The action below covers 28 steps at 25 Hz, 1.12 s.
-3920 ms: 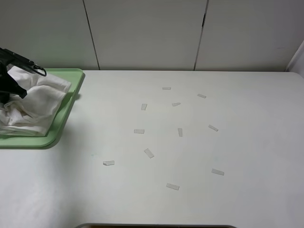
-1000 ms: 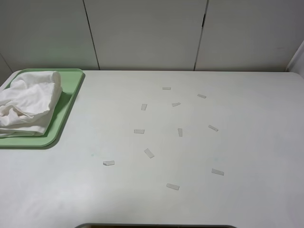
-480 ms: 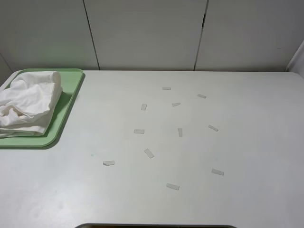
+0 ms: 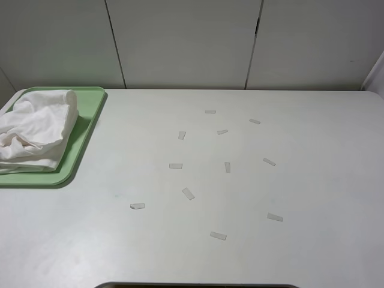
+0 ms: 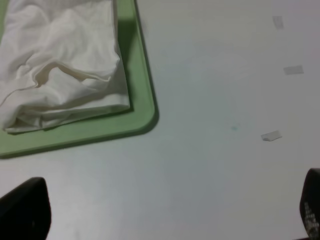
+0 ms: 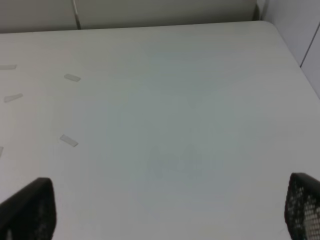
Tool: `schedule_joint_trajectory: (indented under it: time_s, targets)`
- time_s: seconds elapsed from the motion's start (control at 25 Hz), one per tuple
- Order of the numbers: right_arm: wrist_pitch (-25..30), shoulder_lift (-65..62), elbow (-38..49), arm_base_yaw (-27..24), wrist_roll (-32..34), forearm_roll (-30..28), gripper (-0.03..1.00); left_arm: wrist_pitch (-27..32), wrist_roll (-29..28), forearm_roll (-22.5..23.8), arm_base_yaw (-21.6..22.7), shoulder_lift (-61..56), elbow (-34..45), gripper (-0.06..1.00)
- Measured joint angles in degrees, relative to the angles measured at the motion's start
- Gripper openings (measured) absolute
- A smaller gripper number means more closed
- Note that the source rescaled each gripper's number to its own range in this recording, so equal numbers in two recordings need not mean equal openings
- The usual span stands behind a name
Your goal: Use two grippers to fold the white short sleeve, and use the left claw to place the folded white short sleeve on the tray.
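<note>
The white short sleeve (image 4: 37, 129) lies folded and rumpled on the pale green tray (image 4: 83, 143) at the table's far left. It also shows in the left wrist view (image 5: 60, 62), lying on the tray (image 5: 140, 107). My left gripper (image 5: 167, 212) is open and empty above bare table, apart from the tray. Both of its fingertips (image 5: 25, 212) show, one at each lower corner. My right gripper (image 6: 167, 210) is open and empty over the right part of the table. Neither gripper shows in the exterior high view.
Several small white tape scraps (image 4: 188, 193) are scattered over the middle of the white table (image 4: 312, 198). A few of them show in the wrist views (image 5: 271, 135) (image 6: 68, 140). Grey wall panels stand behind the table.
The left arm, which stood over the shirt on the tray 3.9 s ago, has left the exterior high view. The shirt has settled flat on the tray. Nothing has changed in that view in the last second.
</note>
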Motion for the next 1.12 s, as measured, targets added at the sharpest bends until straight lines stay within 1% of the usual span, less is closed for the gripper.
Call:
schedule_joint_trajectory:
  time_s: [0.04,0.08,0.12,0.2,0.4,0.48,0.56,0.76,0.84,0.92,1.12]
  targets:
    - [0.00,0.00,0.00,0.00,0.00,0.00,1.00,0.00,0.07,-0.21,0.00,-2.54,1.43,1.00]
    - [0.00,0.00,0.00,0.00,0.00,0.00,1.00,0.00,0.07,-0.21,0.00,-2.54,1.43,1.00]
    - [0.00,0.00,0.00,0.00,0.00,0.00,1.00,-0.07,0.01,-0.19,0.00,-5.61,3.28,1.00]
    - [0.00,0.00,0.00,0.00,0.00,0.00,1.00,-0.64,-0.52,-0.19,0.00,-8.07,5.83,1.00]
    - [0.00,0.00,0.00,0.00,0.00,0.00,1.00,-6.55,-0.74,-0.19,0.00,-14.36,12.36,1.00]
    - [0.00,0.00,0.00,0.00,0.00,0.00,1.00,-7.32,-0.79,-0.08,0.00,-15.60,14.30,1.00]
    - [0.00,0.00,0.00,0.00,0.00,0.00,1.00,-6.95,-0.79,0.39,-0.22,-15.74,15.25,1.00]
    - [0.00,0.00,0.00,0.00,0.00,0.00,1.00,-6.06,-0.84,0.92,-2.40,-15.80,16.03,1.00]
    - [0.00,0.00,0.00,0.00,0.00,0.00,1.00,-6.05,-0.84,1.04,-3.42,-15.80,16.09,1.00]
    - [0.00,0.00,0.00,0.00,0.00,0.00,1.00,-6.05,-0.84,1.60,-5.54,-15.80,16.09,1.00]
    - [0.00,0.00,0.00,0.00,0.00,0.00,1.00,-6.05,-0.84,1.76,-5.74,-15.80,16.09,1.00]
